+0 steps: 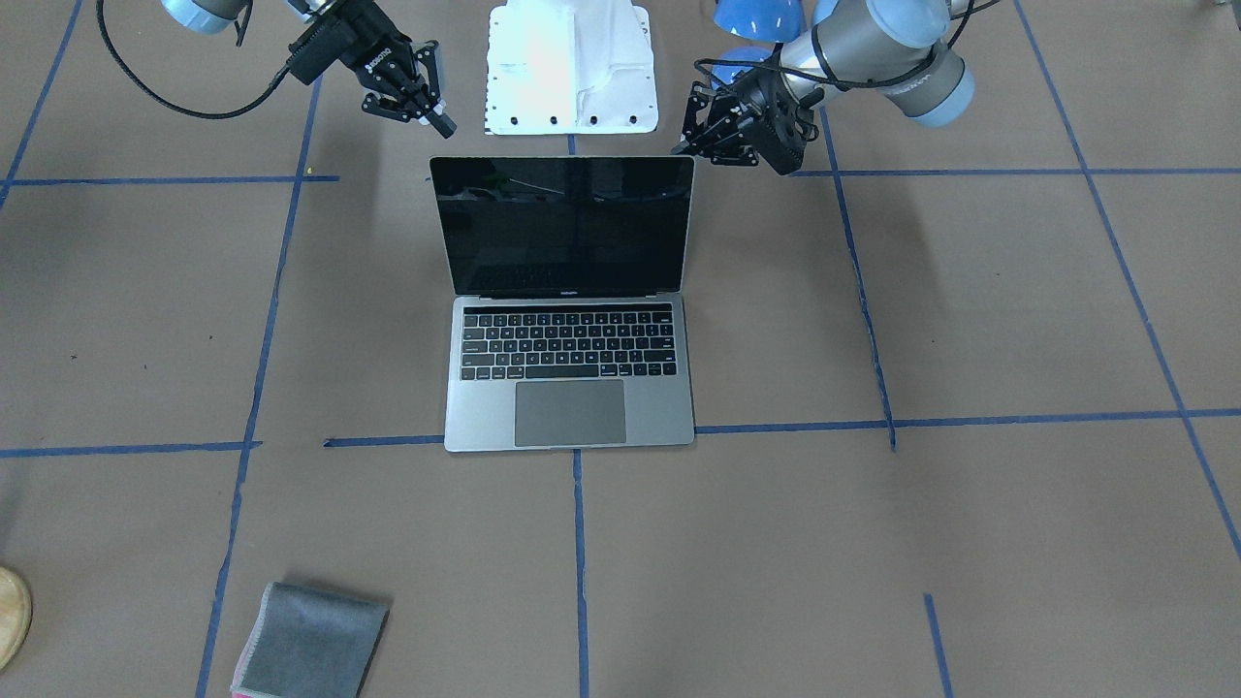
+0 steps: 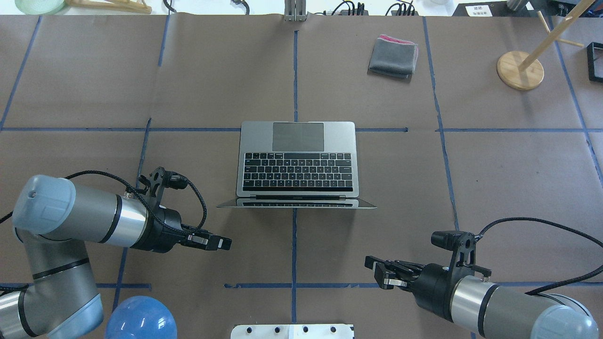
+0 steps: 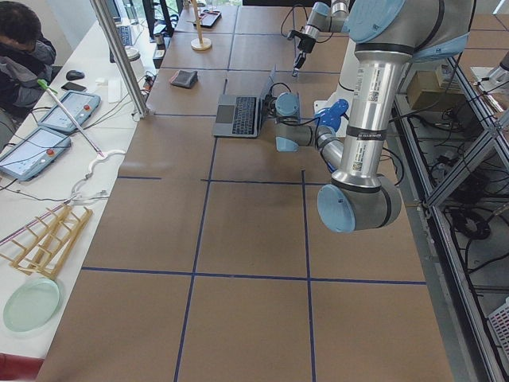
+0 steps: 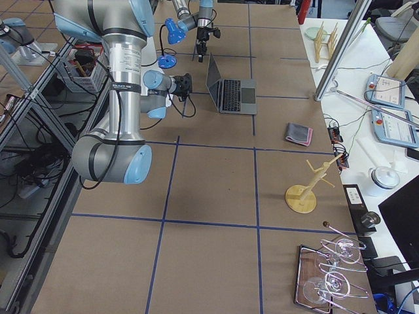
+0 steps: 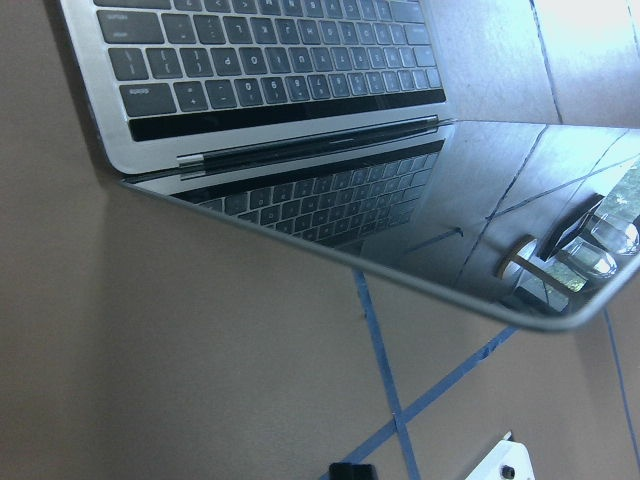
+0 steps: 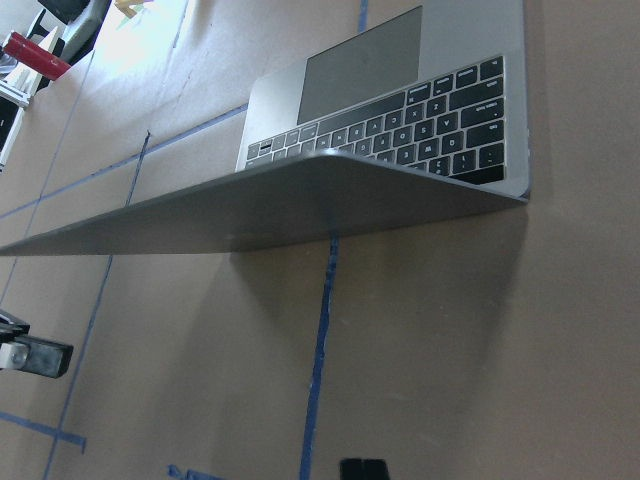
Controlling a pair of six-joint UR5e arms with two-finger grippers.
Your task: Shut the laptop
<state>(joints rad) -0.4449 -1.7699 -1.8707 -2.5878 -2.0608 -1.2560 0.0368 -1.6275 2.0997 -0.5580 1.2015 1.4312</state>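
The laptop (image 2: pixel 297 165) stands open in the middle of the table, its keyboard facing away from me and its black screen (image 1: pixel 567 228) tilted back toward me. My left gripper (image 2: pixel 226 243) is shut and empty, low over the table behind the lid's left corner. My right gripper (image 2: pixel 372 268) is shut and empty, behind the lid's right corner and farther back. Neither touches the laptop. The left wrist view shows the glossy screen (image 5: pixel 420 220) from close up. The right wrist view shows the lid's edge (image 6: pixel 280 200).
A folded grey cloth (image 2: pixel 393 56) lies at the far right of the table. A wooden stand (image 2: pixel 520 70) is farther right. A blue dome (image 2: pixel 140 318) and the white base plate (image 2: pixel 292 331) sit at the near edge between my arms. Blue tape lines cross the brown surface.
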